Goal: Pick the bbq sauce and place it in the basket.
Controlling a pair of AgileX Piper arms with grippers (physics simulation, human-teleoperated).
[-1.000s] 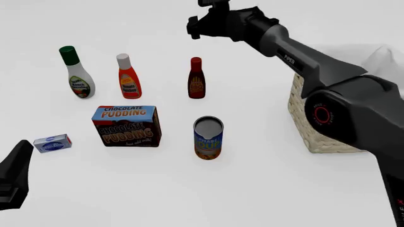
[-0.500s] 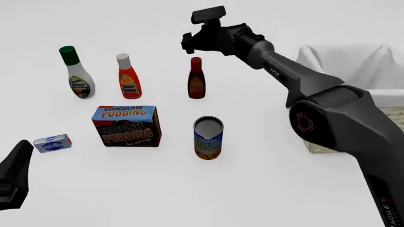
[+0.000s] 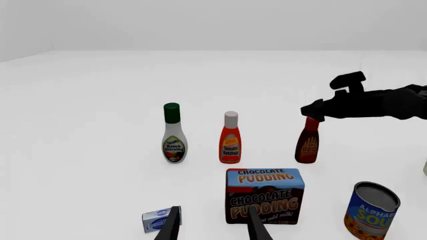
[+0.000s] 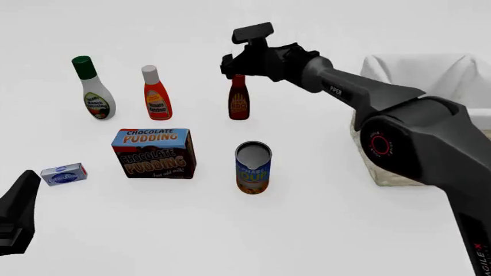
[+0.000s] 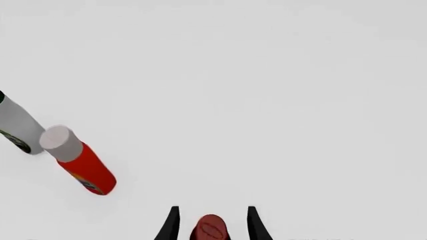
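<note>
The bbq sauce [image 4: 238, 102], a slim dark reddish-brown bottle, stands upright in the back row. My right gripper [image 4: 237, 73] hangs over its top, and the arm reaches in from the right. In the right wrist view the dark red cap [image 5: 210, 230] sits between the two black fingers [image 5: 172, 225] with a gap on each side, so the right gripper [image 5: 212, 210] is open. The left wrist view shows the bottle [image 3: 307, 145] under that gripper [image 3: 319, 109]. The basket [image 4: 367, 150], wicker with white cloth, stands at the right, partly behind the arm. My left gripper [image 4: 23, 195] rests open at the near left, its fingers [image 3: 257, 227] empty.
A white bottle with a green cap [image 4: 94, 92] and an orange-red bottle with a white cap [image 4: 156, 95] stand left of the sauce. In front are a chocolate pudding box [image 4: 153, 153], a soup can [image 4: 253, 167] and a small blue-white box [image 4: 64, 173].
My right arm has swung down and toward me, bringing its gripper from above the back of the table onto the bbq sauce's cap. The basket is less covered. The left arm has not moved.
</note>
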